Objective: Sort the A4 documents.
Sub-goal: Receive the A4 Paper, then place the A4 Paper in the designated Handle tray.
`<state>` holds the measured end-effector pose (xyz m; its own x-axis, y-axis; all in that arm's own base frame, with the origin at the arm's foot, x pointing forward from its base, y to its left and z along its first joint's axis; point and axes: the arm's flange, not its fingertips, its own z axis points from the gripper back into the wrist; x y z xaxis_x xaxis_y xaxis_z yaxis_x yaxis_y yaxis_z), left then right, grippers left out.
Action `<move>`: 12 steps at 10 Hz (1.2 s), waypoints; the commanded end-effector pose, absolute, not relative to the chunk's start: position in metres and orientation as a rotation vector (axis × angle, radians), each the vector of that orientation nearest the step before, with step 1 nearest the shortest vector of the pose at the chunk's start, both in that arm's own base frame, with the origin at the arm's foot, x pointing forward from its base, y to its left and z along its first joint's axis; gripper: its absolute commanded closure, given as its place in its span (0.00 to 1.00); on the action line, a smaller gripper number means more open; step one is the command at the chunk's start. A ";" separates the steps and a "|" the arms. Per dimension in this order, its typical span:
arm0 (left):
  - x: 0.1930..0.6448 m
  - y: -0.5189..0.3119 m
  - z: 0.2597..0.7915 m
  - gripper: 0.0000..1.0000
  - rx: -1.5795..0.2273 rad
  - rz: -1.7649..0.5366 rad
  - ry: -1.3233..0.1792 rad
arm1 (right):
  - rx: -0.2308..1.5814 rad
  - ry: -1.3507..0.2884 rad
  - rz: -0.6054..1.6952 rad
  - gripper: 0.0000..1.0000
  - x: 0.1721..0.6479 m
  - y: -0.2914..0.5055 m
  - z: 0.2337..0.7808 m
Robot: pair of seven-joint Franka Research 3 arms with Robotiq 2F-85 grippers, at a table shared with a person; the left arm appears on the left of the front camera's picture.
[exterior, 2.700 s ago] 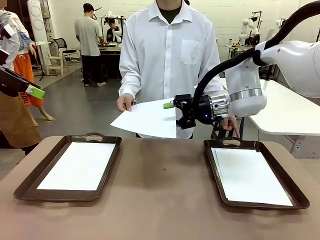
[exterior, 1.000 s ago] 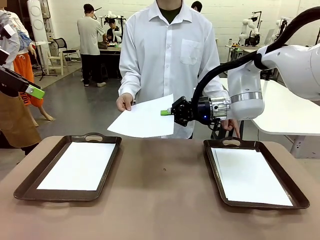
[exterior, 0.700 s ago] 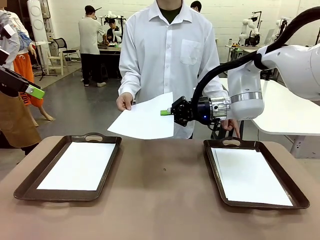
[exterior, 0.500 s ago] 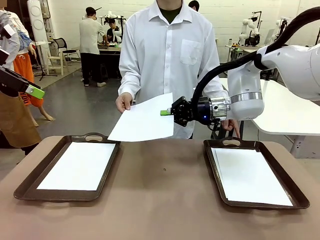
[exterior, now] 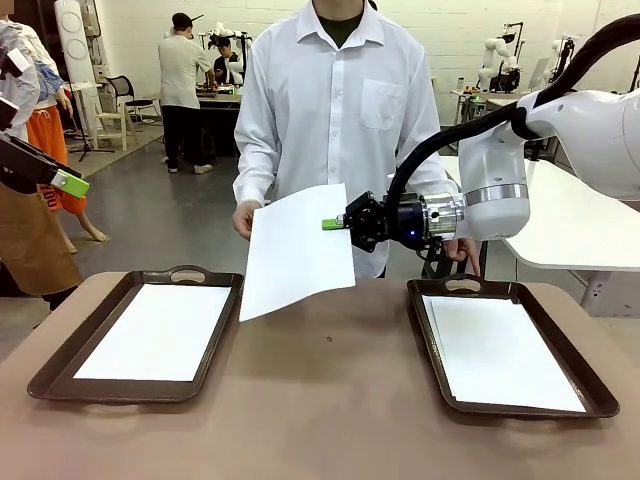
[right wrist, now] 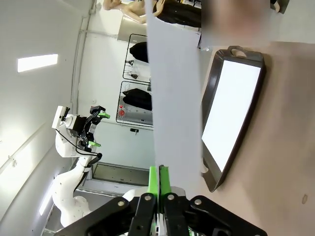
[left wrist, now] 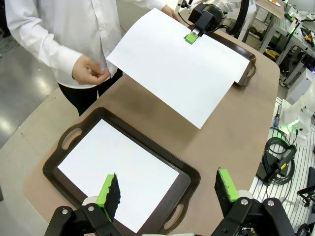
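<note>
One white A4 document (exterior: 295, 250) hangs in the air over the middle of the table, its lower corner drooping toward the table. My right gripper (exterior: 331, 224) is shut on its right edge, green pads pinched together (right wrist: 160, 177). The person's hand (left wrist: 91, 71) is beside the sheet, apart from it. Another document (exterior: 155, 330) lies in the left dark tray (exterior: 60, 365), and overlapping ones lie in the right tray (exterior: 425, 320). My left gripper (left wrist: 167, 189) hovers open and holding nothing, high above the left tray.
The person in a white shirt (exterior: 340, 110) stands at the far edge, one hand (exterior: 462, 250) down by the right tray's handle. Bare brown tabletop (exterior: 320, 400) lies between the two trays. Other people and tables stand far behind.
The person's hand has let go of the sheet's left edge. The sheet has swung down from nearly level to hanging from my right gripper, which has closed.
</note>
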<state>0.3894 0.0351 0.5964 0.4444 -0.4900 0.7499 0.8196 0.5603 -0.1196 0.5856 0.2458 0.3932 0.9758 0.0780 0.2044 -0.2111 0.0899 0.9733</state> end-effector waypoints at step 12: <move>0.389 0.034 0.597 0.00 -0.512 -0.858 -0.727 | 1.507 -0.083 0.254 0.99 0.574 0.242 0.408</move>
<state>0.3894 0.0350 0.5963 0.4444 -0.4900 0.7499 0.8196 0.5603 -0.1197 0.5837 0.2464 0.3974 0.9741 0.0872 0.2086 -0.2155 0.0789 0.9733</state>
